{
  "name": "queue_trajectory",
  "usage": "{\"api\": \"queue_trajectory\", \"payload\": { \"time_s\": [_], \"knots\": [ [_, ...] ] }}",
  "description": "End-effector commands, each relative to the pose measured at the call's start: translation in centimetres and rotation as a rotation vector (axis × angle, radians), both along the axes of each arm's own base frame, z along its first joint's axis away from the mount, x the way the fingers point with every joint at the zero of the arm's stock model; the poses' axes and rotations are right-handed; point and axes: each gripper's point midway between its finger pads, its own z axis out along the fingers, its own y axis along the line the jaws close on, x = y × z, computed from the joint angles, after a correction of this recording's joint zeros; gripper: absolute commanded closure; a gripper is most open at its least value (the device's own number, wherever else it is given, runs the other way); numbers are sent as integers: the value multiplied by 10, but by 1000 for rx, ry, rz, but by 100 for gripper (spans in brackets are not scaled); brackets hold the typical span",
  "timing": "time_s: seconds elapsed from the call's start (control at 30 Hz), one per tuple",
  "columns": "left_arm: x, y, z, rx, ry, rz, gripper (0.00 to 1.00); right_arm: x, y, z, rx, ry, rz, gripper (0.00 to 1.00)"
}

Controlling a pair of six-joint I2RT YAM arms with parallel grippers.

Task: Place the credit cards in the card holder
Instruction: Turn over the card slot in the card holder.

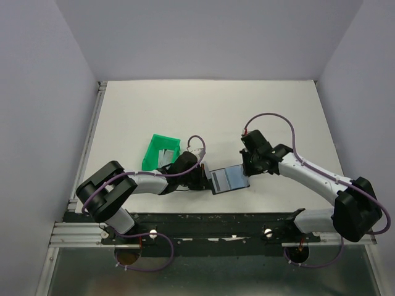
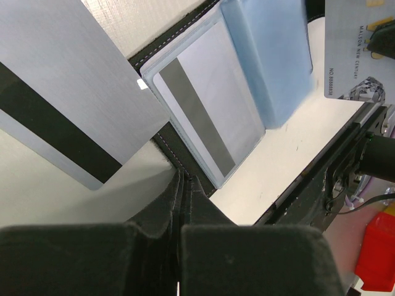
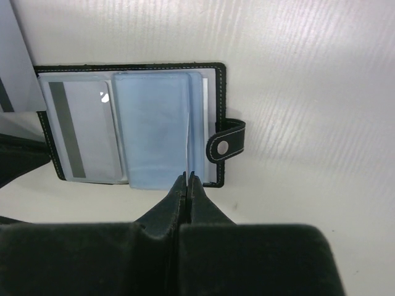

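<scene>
Judging by the open card holder point(image 3: 219, 74), you have one striped card point(image 2: 207, 114) inside, a silver card point(image 2: 68, 111) and a printed card point(image 2: 355, 49) outside, with left claw point(image 2: 183, 179) and right claw point(image 3: 187, 179) closed.

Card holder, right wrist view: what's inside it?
The card holder lies open. Its left sleeve holds a pale card with a dark stripe. A pale blue sheet covers the middle; whatever lies under it is hidden.

A robotics lab test cell: a flat white tabletop point(image 1: 210, 111) boxed in by plain pale-grey panel walls point(image 1: 210, 37) (on three sides), with a ribbed aluminium mounting rail point(image 1: 68, 233) along its near edge.
</scene>
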Motion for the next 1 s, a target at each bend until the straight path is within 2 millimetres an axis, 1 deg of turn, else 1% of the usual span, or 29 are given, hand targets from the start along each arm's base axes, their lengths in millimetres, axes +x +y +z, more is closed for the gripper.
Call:
{"api": "queue_trajectory", "payload": {
  "time_s": [0.0, 0.13, 0.3, 0.47, 0.77, 0.97],
  "knots": [
    [-1, -5, 3, -11, -7, -17, 100, 2, -18, 8, -90, -27, -38, 99],
    [-1, -4, 3, -10, -5, -16, 100, 3, -14, 9, -74, -25, -31, 99],
    [-2, -3, 2, -7, -5, -16, 100, 3, -5, 2, -50, -2, -12, 99],
    [-2, -4, 2, -7, -4, -19, 100, 2, -3, -7, -49, 18, -6, 99],
    [-2, -4, 0, -8, -2, -20, 100, 1, 7, -14, -4, 30, 16, 99],
    [-3, -4, 0, -9, 0, -23, 100, -1, 6, -21, -17, 53, 17, 99]
  ]
}}
